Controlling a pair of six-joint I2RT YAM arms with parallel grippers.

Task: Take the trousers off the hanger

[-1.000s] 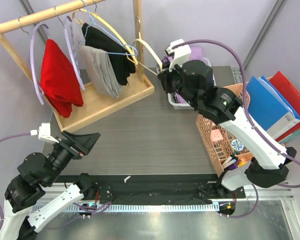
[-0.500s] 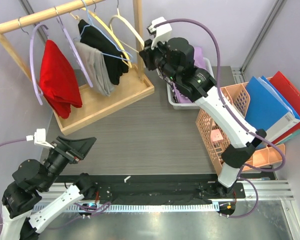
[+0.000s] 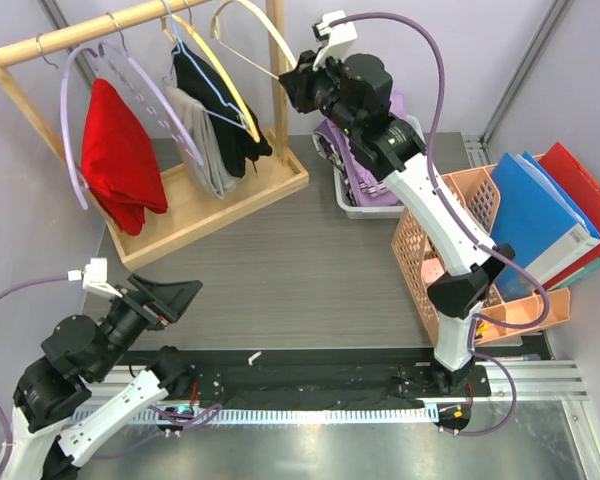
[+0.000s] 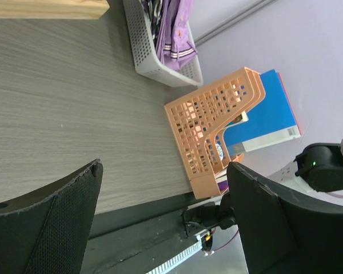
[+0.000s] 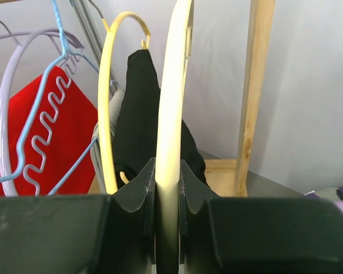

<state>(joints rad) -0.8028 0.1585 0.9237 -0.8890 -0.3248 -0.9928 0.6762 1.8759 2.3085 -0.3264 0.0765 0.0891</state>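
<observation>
Cream hanger (image 5: 172,85) has swung up, bare, from beside the grey basket (image 4: 142,45) toward the wooden rail (image 3: 90,30) at the far-left corner, our right gripper (image 5: 167,171) clamped on it; our left gripper (image 4: 163,211) waits spread wide by the near-left corner. Trousers (image 4: 174,28) lie in that basket at the far edge; we judge only rehanging remains

Grey wood-grain table (image 3: 280,270), wooden rack base (image 3: 212,210), grey mesh tray (image 4: 155,58), orange basket (image 3: 412,262)
</observation>
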